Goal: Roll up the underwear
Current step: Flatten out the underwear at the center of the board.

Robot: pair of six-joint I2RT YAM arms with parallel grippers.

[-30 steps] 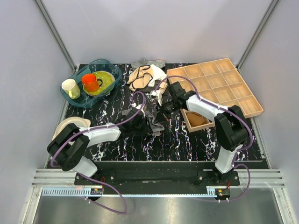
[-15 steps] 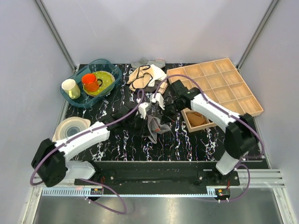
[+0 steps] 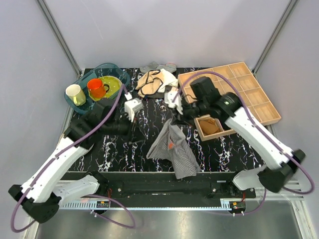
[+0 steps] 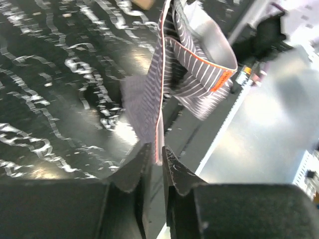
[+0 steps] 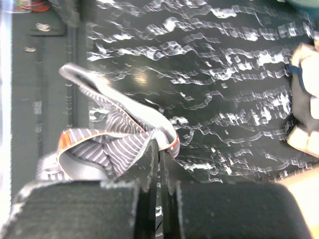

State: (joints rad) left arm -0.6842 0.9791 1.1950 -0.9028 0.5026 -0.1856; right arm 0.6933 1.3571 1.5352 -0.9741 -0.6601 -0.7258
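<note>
Left gripper [image 4: 158, 158]: fingers closed, not holding the grey-and-white pinstriped fabric boxer shorts [image 4: 192, 64]. Right gripper [image 5: 159, 162]: pinched tight on one edge. The garment hangs slack from the right gripper alone, clear of the black white-veined marble-pattern table [image 3: 124, 149].

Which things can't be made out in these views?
Left wrist view: the underwear runs off the top edge.
Right wrist view: the right claw hides the fabric it pinches.
Top view: left claw fingertips vanish against the dark table; tan piece in the small box too small to identify.
</note>
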